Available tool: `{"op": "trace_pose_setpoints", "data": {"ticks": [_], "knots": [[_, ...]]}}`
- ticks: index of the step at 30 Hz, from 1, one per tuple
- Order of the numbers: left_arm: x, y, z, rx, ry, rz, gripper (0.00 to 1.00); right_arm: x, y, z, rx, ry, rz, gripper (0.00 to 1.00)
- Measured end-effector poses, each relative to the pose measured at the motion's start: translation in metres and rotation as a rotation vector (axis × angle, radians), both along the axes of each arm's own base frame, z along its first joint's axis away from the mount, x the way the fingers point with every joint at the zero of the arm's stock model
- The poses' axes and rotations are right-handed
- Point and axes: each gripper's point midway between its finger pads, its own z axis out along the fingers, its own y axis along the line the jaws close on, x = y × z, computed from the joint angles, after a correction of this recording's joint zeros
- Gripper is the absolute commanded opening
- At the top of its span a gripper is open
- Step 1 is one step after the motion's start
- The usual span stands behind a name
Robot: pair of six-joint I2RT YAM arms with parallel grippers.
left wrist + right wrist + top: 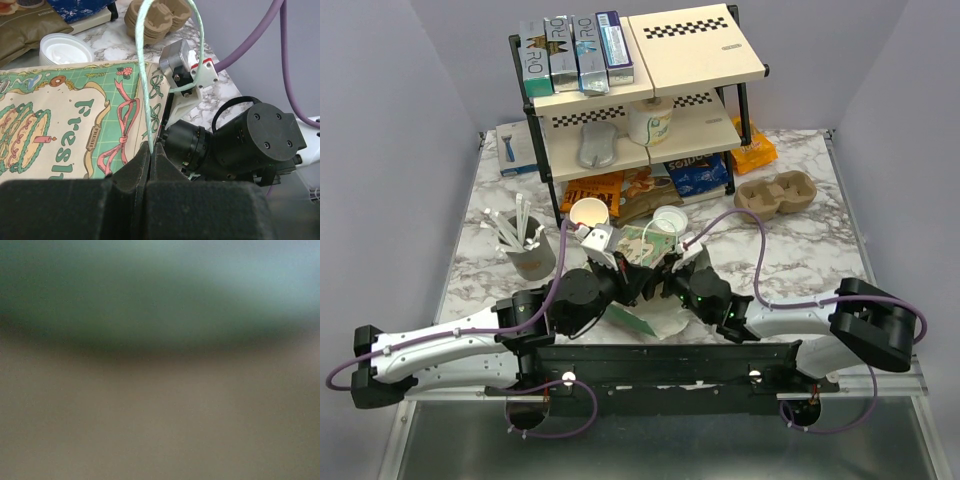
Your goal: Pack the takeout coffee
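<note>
The left pincer (150, 152) is clenched on the pale green cord handle (141, 75) of a printed paper gift bag (75, 130), which lies between the two arms. A stack of white plastic lids stands on the bench (800, 250), just past the bag's far edge, ahead and to the right of that pincer. The right pincer (672, 265) is at the bag, jaws held wide; its own view is all blur, so whether they bear on anything I cannot tell.
</note>
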Motion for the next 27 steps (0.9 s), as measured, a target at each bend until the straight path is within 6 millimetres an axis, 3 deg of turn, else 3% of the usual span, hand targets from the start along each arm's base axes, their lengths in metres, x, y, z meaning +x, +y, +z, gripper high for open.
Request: {"op": "trace_pose_setpoints", "data": {"ticks": [14, 19, 23, 27], "knots": [[-0.004, 0.014, -0.003, -0.019, 0.056, 0.022, 0.0, -0.005, -0.003, -0.016, -0.06, 0.136, -0.06, 0.63], [-0.004, 0.015, 0.005, -0.026, 0.045, 0.02, 0.0, -0.007, -0.003, -0.002, -0.127, 0.176, -0.054, 0.64], [-0.001, 0.013, 0.032, -0.057, 0.019, 0.02, 0.0, -0.007, -0.003, 0.023, -0.183, 0.229, -0.065, 0.66], [0.001, 0.009, 0.044, -0.053, 0.019, 0.026, 0.0, -0.017, -0.007, 0.029, -0.253, 0.319, -0.044, 0.66]]}}
